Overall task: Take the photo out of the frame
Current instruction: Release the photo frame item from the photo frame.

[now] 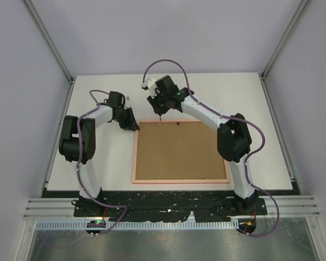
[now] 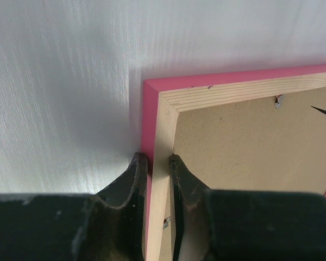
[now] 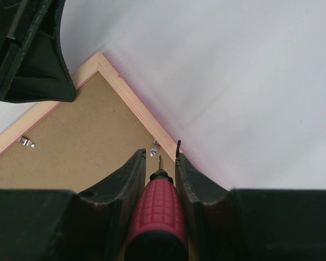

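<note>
Holding the frame point(image 1: 179, 181) face-down: left gripper point(image 2: 156, 160) clenched on its left rail, right gripper point(image 3: 160, 159) grasping a red screwdriver point(image 3: 157, 212) at the far clip point(image 3: 155, 147). The photo is hidden, presumably under the backing board point(image 1: 179, 149). I'd keep the tip flat, swing the clip sideways, no prying.

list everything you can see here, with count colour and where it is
frame: one, pink rim with bare wood inside, lying back side up in the middle of the table
backing board: one, brown, sitting inside the frame
clips: at least two, silver, along the frame's inner edge
screwdriver: one, red handle, in the right hand, tip near a clip at the far edge
table: one, white, under everything
left hand: one, black, closed on the frame's left rail near the far corner
right hand: one, black, closed on the screwdriver
</note>
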Controlling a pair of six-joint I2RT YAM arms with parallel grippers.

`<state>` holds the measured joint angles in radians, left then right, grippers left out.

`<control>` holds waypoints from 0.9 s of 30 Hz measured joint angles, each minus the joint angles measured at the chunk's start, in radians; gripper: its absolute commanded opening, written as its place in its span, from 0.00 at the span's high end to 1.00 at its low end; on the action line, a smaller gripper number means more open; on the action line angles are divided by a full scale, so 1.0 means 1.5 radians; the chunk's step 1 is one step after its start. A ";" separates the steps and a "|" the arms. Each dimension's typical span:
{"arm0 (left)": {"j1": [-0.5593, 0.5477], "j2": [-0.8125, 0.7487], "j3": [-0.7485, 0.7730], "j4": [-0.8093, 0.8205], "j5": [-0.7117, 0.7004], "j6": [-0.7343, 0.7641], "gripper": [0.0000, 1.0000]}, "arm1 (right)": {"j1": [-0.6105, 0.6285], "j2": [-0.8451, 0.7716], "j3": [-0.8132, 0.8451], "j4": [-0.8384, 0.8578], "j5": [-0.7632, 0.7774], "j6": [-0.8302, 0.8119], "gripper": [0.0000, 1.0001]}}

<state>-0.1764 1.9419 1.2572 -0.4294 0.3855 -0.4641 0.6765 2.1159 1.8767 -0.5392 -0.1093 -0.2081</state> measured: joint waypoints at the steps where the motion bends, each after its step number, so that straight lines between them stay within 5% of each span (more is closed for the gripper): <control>1: 0.000 0.000 0.000 0.000 0.000 0.000 1.00 | -0.001 0.000 -0.001 -0.001 0.003 -0.001 0.92; 27: 0.000 0.000 0.000 0.000 0.001 0.000 1.00 | -0.004 0.050 0.025 -0.003 -0.011 0.012 0.92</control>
<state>-0.1764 1.9419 1.2572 -0.4294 0.3862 -0.4637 0.6704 2.1910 1.9148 -0.5442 -0.1261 -0.1898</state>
